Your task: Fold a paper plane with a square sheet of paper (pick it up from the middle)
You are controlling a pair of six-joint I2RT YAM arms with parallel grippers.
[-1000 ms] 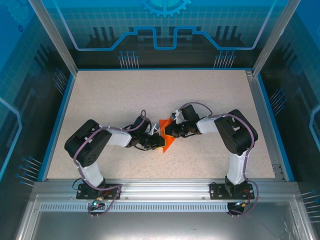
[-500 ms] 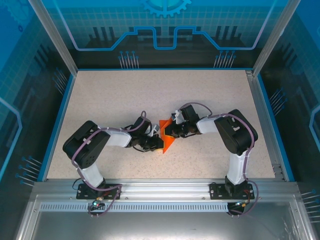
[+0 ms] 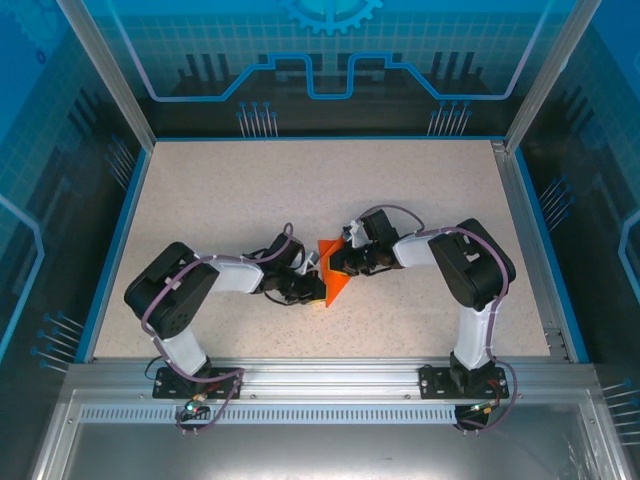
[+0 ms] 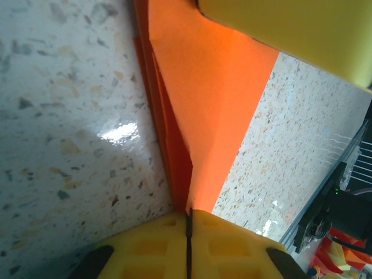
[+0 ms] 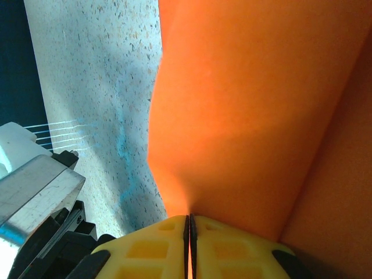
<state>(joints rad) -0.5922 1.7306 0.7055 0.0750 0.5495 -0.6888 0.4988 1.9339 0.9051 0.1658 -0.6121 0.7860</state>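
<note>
We see a thin, plain orange paper sheet (image 3: 334, 271) folded into a pointed, triangular shape, held between the two arms near the middle of the speckled beige surface (image 3: 250, 190). From above it reads as a small wedge, with one tip toward the back and another toward the near side. In the left wrist view the paper (image 4: 215, 99) narrows toward the bottom of the frame. Several folded layers stack along its left edge, dark orange in their own shade. In the right wrist view the paper (image 5: 244, 104) is a broad smooth face, and a straight crease runs diagonally on the right with a darker panel beyond it. We cannot tell whether the sheet touches the surface or hangs just above it.

The left jaws are closed on the narrow end of the paper, their yellow pads (image 4: 226, 247) pressed together with the sheet running in between them. The right jaws are likewise closed on the paper, the yellow pads (image 5: 145, 250) meeting on its edge. One right pad (image 4: 290, 29) covers part of the sheet in the left wrist view.

Bare surface lies wide to the back, left and right of the paper. A blue rim (image 3: 118, 235) borders it, and aluminium frame posts (image 3: 105, 70) stand at the back corners. The metal base rail (image 3: 330, 375) carrying both arms runs along the near edge, well apart from the paper.
</note>
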